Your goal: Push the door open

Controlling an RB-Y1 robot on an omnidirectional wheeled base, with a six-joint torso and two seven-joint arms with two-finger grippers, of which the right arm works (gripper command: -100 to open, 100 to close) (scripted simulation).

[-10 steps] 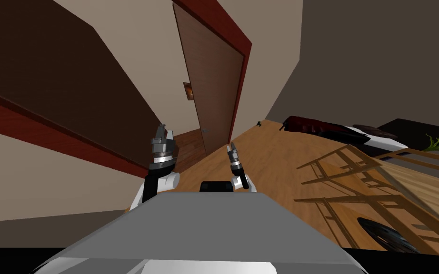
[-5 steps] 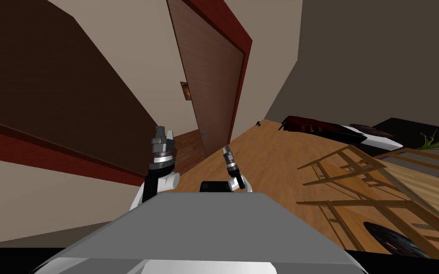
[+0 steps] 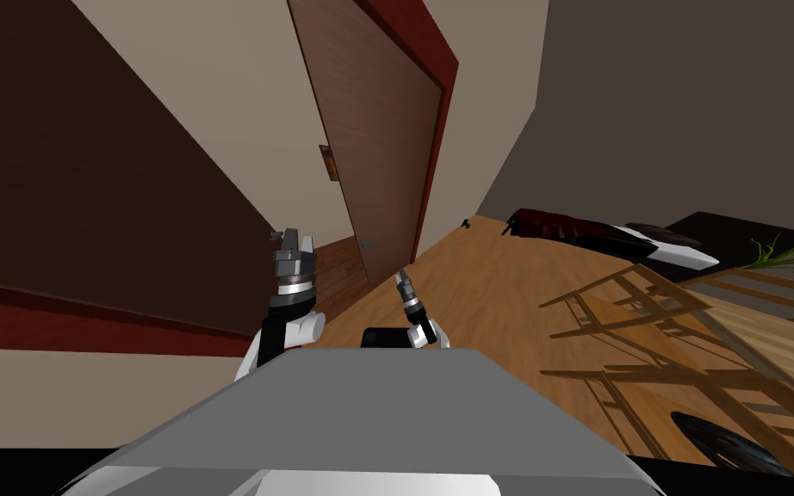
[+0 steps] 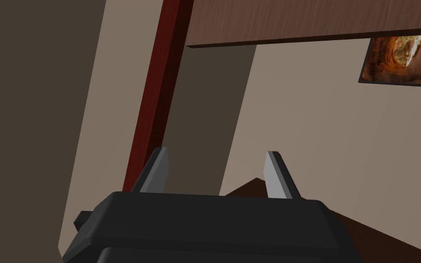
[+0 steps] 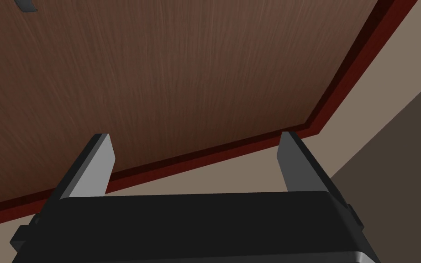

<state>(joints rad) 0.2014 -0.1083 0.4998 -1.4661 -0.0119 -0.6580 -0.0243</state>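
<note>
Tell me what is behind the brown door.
Past the door's free edge: a beige wall with a small framed picture and a strip of darker wood floor. The door panel hides everything else behind it.

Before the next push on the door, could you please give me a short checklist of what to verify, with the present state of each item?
1. Door ajar, with a gap on its handle side: ok.
2. Right gripper aimed at the door's panel: ok.
3. Right gripper open and empty: ok.
4. Right gripper touching the door: cannot tell.
5. Left gripper open, empty and off the door: ok.
6. Wooden table well apart from the door: ok.
</note>
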